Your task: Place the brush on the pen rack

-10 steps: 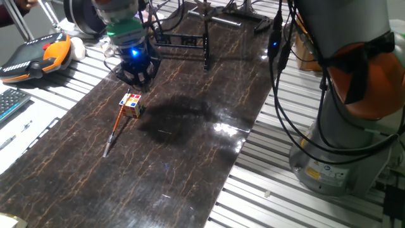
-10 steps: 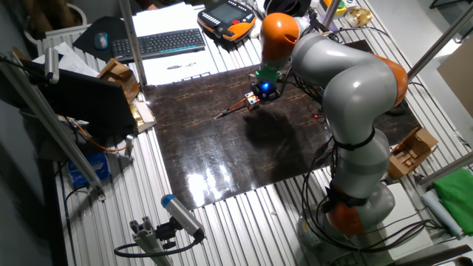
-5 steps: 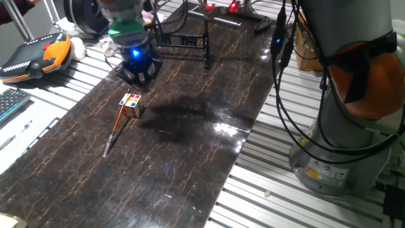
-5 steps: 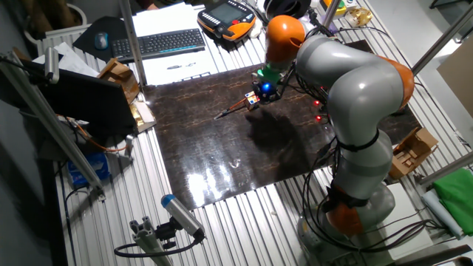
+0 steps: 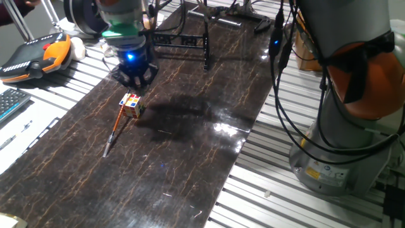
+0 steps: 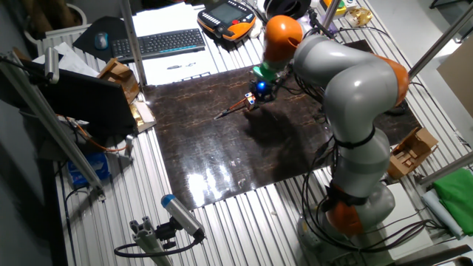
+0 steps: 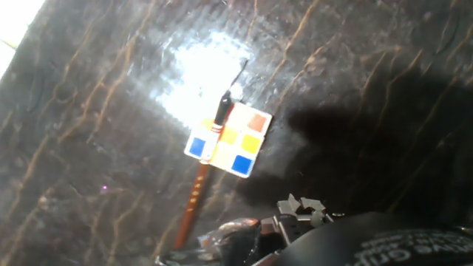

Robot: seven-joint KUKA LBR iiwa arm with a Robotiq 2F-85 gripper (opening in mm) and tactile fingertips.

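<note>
The brush (image 5: 114,131) slants up from the dark tabletop, its upper end on top of the multicoloured cube (image 5: 131,105). In the hand view the orange-brown shaft (image 7: 194,195) runs down-left and the dark end (image 7: 222,109) rests at the cube's (image 7: 235,140) edge. My gripper (image 5: 135,84) hangs just above and behind the cube, empty, with its fingers drawn together to a point. It also shows in the other fixed view (image 6: 259,91). The black pen rack (image 5: 184,42) stands upright at the far end of the tabletop, well behind the gripper.
An orange and black teach pendant (image 5: 38,56) and a keyboard (image 5: 9,103) lie left of the dark tabletop (image 5: 190,145). Cables (image 5: 285,95) hang along the right edge by the robot base (image 5: 345,152). More black stands (image 5: 234,16) sit behind the rack.
My gripper has shifted slightly to the left above the cube. The brush, cube and rack have not moved.
</note>
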